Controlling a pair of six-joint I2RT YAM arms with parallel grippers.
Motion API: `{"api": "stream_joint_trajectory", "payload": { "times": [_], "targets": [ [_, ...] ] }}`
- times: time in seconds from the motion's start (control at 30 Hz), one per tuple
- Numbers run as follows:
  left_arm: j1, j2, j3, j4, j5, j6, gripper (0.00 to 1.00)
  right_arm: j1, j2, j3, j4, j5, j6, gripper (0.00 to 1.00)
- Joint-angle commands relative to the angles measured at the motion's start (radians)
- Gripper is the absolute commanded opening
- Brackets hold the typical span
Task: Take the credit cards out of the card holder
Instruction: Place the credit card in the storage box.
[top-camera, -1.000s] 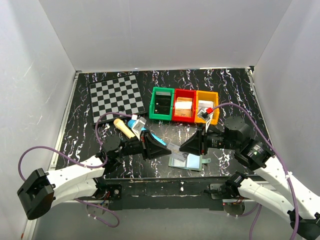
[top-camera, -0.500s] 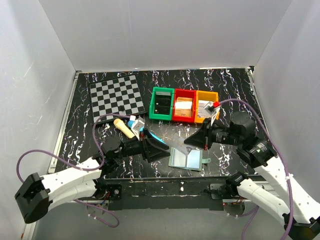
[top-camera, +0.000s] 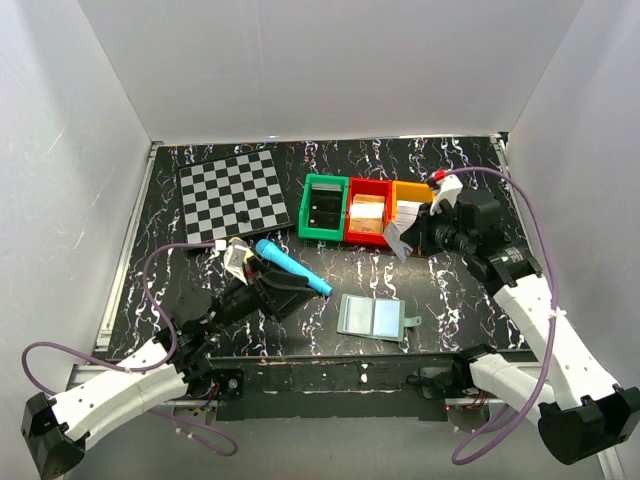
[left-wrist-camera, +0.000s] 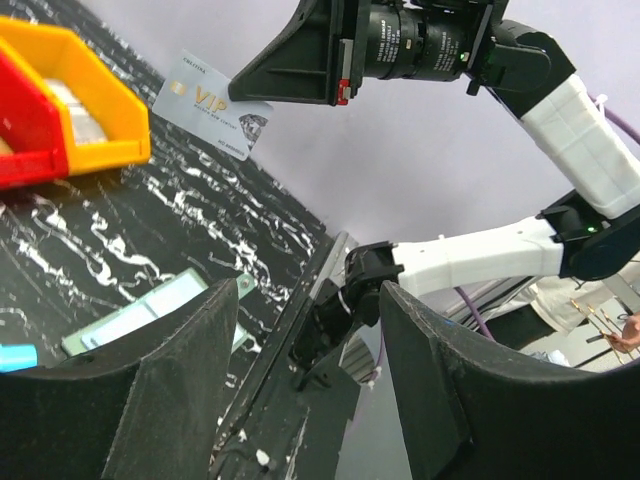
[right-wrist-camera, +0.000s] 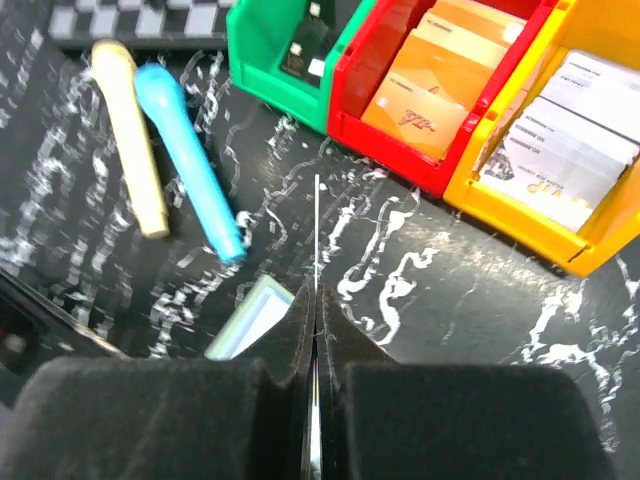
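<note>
The card holder (top-camera: 373, 318) lies open on the black table, its two pale panels up and a small tab on its right edge. It also shows in the left wrist view as the card holder (left-wrist-camera: 150, 308), and as a corner (right-wrist-camera: 252, 320) in the right wrist view. My right gripper (top-camera: 408, 238) hangs in front of the bins, shut on one of the credit cards (top-camera: 397, 240). That card (left-wrist-camera: 210, 105) is pale and marked VIP; in the right wrist view it is edge-on (right-wrist-camera: 317, 225) in the right gripper (right-wrist-camera: 315, 295). My left gripper (top-camera: 300, 295) (left-wrist-camera: 310, 290) is open and empty, left of the holder.
A green bin (top-camera: 323, 207), a red bin (top-camera: 367, 211) and a yellow bin (top-camera: 410, 203), the last two holding cards, stand behind the holder. A blue stick (top-camera: 292, 268) and a cream stick (right-wrist-camera: 130, 140) lie near the left arm. A checkered board (top-camera: 232, 192) sits at the back left.
My right gripper shut on a card and carried it back from the holder toward the bins. My left gripper opened and drew back to the left.
</note>
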Motion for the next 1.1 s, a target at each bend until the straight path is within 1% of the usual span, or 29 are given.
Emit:
{"api": "stream_joint_trajectory", "payload": {
  "times": [0.0,0.1,0.17,0.2,0.23,0.27,0.33,0.37,0.4,0.5,0.57,0.6,0.7,0.73,0.8,0.9,1.0,1.07],
  "targets": [
    [0.005,0.027,-0.036,0.038,-0.014,-0.021,0.57,-0.023,-0.036,-0.08,0.189,-0.126,-0.341,0.01],
    [0.005,0.069,-0.005,0.014,0.006,0.007,0.57,-0.031,-0.022,-0.002,0.076,-0.321,-0.396,0.01],
    [0.005,0.105,0.027,-0.009,0.02,0.033,0.58,-0.032,-0.03,0.02,-0.022,-0.397,-0.54,0.01],
    [0.005,0.119,0.036,-0.006,0.027,0.042,0.57,-0.034,-0.03,0.014,-0.013,-0.396,-0.565,0.01],
    [0.005,0.132,0.036,0.003,0.035,0.044,0.58,-0.046,-0.018,0.022,-0.034,-0.411,-0.611,0.01],
    [0.005,0.142,0.035,0.024,0.041,0.044,0.57,-0.075,0.008,0.046,-0.077,-0.459,-0.675,0.01],
    [0.005,0.166,0.023,0.067,0.049,0.03,0.57,-0.092,0.082,0.097,-0.169,-0.536,-0.771,0.01],
    [0.005,0.178,0.021,0.083,0.053,0.027,0.57,-0.091,0.097,0.101,-0.185,-0.579,-0.812,0.01],
    [0.005,0.192,0.023,0.102,0.064,0.027,0.58,-0.091,0.111,0.104,-0.183,-0.642,-0.817,0.01],
    [0.005,0.215,0.047,0.092,0.11,0.062,0.62,-0.088,0.12,0.115,-0.17,-0.759,-0.747,0.01],
    [0.005,0.185,0.056,0.067,0.101,0.088,0.68,-0.077,0.09,0.102,-0.137,-0.767,-0.663,0.01],
    [0.005,0.151,0.05,0.063,0.071,0.096,0.73,-0.071,0.061,0.088,-0.116,-0.77,-0.603,0.01],
    [0.006,0.047,-0.002,0.113,0.035,0.111,0.97,-0.063,-0.039,0.016,-0.007,-0.778,-0.347,0.01],
    [0.009,0.025,-0.016,0.132,0.055,0.119,0.98,-0.058,-0.076,-0.003,0.01,-0.785,-0.293,0.01],
    [0.012,0.033,0.005,0.12,0.115,0.145,0.98,-0.042,-0.142,-0.049,0.036,-0.81,-0.216,0.01],
    [0.014,0.112,0.05,0.109,0.211,0.154,0.98,0.0,-0.228,-0.099,0.039,-0.816,-0.168,0.01],
    [0.014,0.198,0.059,0.216,0.305,0.133,0.98,0.018,-0.269,-0.13,0.039,-0.837,-0.142,0.01],
    [0.014,0.266,0.084,0.257,0.358,0.124,0.98,0.029,-0.285,-0.152,0.068,-0.85,-0.119,0.01]
  ]
}}
